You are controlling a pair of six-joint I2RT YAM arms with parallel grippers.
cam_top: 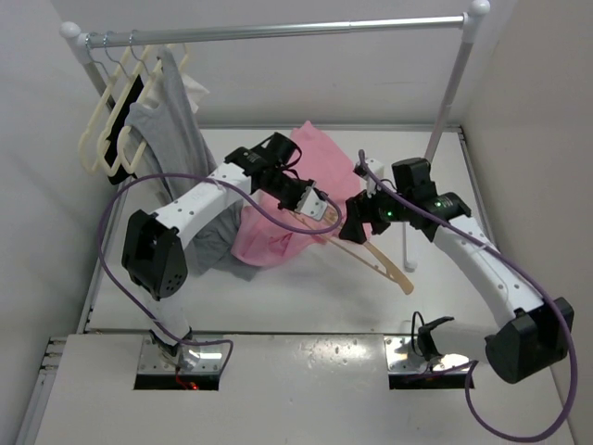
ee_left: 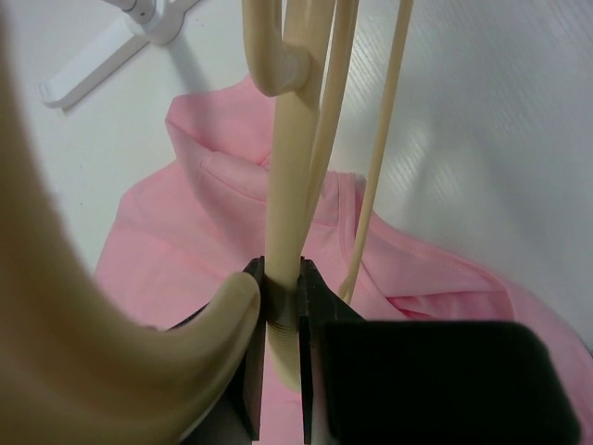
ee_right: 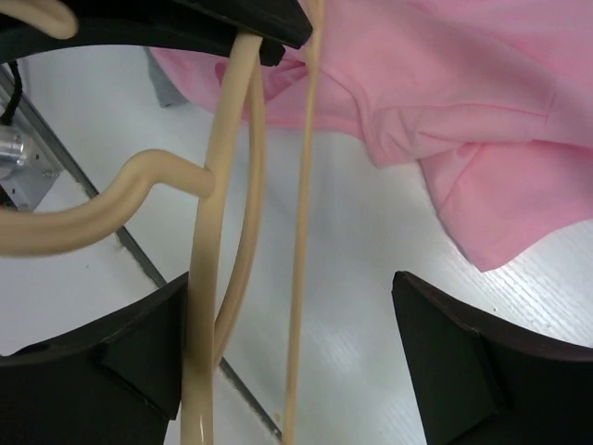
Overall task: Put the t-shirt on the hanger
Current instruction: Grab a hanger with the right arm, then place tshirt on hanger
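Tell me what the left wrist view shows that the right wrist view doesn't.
Only left wrist: a white rack foot at upper left. Only right wrist: the right hand open wide, the hanger's thin bars running between its fingers, not clamped. Both: the left hand shut on the hanger, and the pink t-shirt lying crumpled on the white table under the hanger.
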